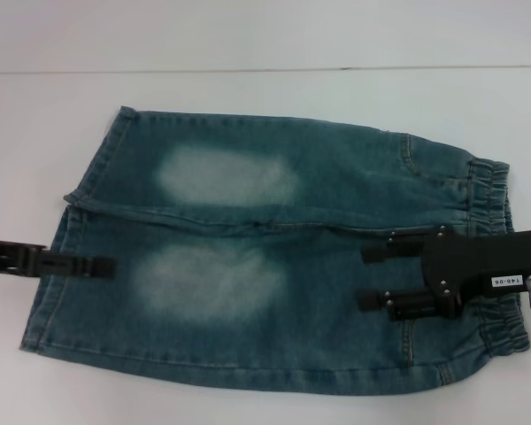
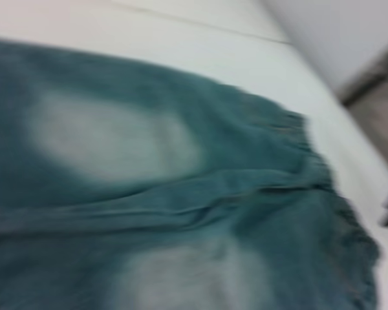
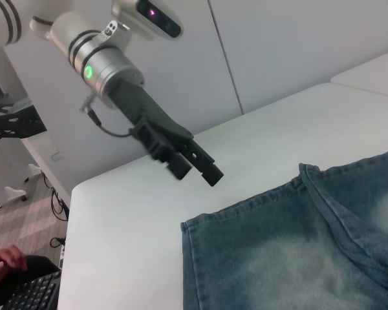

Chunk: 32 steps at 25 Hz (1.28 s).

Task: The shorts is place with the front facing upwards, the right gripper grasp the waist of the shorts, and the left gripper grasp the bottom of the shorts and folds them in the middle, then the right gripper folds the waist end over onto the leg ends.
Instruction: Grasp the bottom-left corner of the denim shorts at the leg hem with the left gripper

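Blue denim shorts (image 1: 336, 190) with two pale faded patches lie flat on the white table (image 1: 248, 44). The ruffled waist (image 1: 494, 199) is at the right and the straight leg ends (image 1: 42, 305) are at the left. My right gripper (image 1: 365, 278), black with a white label, hovers open over the shorts just inside the waist, with nothing between its fingers. My left gripper (image 1: 106, 265) reaches in from the left, its tip just over the hem of the bottom of the shorts (image 3: 187, 258). In the right wrist view the left gripper (image 3: 199, 173) hangs open in the air above the table, short of the hem.
A seam (image 1: 248, 71) crosses the table behind the shorts. The table's edge (image 3: 68, 245) drops to the floor beyond the leg ends, where a person's hand (image 3: 3, 261) and a keyboard (image 3: 32, 294) show. A grey wall (image 3: 278, 45) stands behind.
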### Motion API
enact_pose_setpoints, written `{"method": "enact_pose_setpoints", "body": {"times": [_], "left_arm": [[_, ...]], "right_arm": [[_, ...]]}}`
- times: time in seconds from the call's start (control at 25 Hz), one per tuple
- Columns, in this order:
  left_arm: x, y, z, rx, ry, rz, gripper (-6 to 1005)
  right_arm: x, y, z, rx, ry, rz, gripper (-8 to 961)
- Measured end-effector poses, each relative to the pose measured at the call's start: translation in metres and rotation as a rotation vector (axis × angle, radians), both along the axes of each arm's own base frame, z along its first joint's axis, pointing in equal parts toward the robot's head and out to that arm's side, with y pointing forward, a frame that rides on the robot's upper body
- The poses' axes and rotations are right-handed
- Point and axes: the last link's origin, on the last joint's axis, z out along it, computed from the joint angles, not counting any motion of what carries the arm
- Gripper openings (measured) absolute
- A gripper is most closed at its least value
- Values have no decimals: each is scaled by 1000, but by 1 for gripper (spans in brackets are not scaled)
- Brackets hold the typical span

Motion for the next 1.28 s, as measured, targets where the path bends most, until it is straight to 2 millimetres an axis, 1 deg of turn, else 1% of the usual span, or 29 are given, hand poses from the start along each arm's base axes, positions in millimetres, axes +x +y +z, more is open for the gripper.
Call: {"method": "enact_pose_setpoints", "body": {"times": [0.08,0.2,0.28,0.44,0.92,1.28], "left_arm": [[-8,2,10,6,36,103,884],[-16,4,19,15,68,217,884],[-20,4,21,8,89,277,884],[-24,4,21,-4,118,345,884],[-32,3,16,-50,221,421,884],[-36,4,1,-88,250,436,885]], "right_arm": [[0,0,0,1,0,2,772],[0,0,0,4,-1,8,772],[-1,1,0,4,-2,10,772],[0,1,0,6,-2,12,772],[-2,3,0,13,-15,29,773],[-4,7,-2,18,-31,44,772]]}}
